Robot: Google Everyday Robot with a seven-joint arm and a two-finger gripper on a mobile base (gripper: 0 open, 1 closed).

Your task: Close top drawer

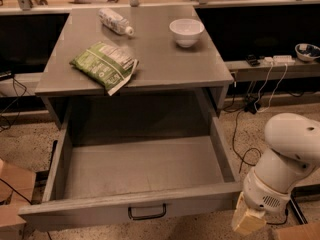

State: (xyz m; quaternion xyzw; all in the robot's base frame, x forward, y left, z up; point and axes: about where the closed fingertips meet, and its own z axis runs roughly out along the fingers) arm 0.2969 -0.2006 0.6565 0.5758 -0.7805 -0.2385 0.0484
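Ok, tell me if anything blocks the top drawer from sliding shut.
Nothing visible does: the top drawer holds nothing, and the gripper sits beside its front corner. The green bag and bowl lie on the cabinet top.

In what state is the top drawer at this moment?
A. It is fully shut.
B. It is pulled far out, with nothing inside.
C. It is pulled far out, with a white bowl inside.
B: the top drawer stands far out with a bare grey floor; the white bowl sits on the cabinet top, and the gripper is low by the drawer front's right end.
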